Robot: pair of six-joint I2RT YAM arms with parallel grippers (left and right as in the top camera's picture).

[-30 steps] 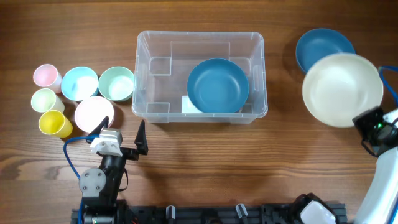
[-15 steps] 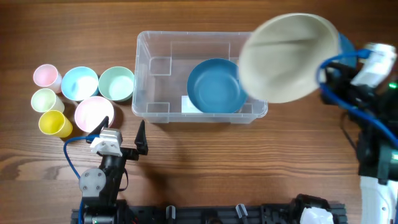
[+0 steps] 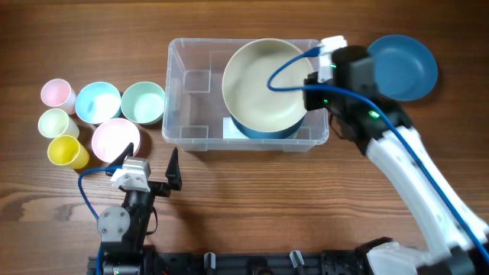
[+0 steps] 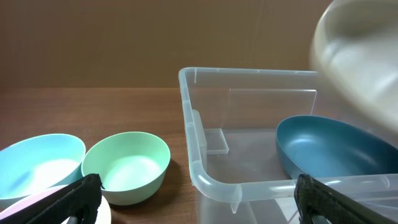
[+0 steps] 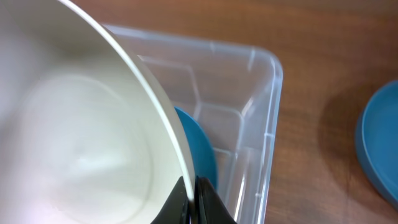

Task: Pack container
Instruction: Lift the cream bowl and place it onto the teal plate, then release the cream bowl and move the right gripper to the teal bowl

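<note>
Cream bowl [image 3: 263,80] above container [image 3: 187,99], blue bowl [image 3: 267,131] beneath mostly hidden

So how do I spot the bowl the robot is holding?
Find the big clear bin mid-table. Over its right half the right gripper pinches a bowl by the rim. It is cream and wider than the blue bowl under it.

Left half of container [image 3: 195,99] unoccupied, cream bowl [image 3: 263,80] over blue bowl [image 3: 267,131] filling right half, bare table [image 3: 252,198] in front
</note>
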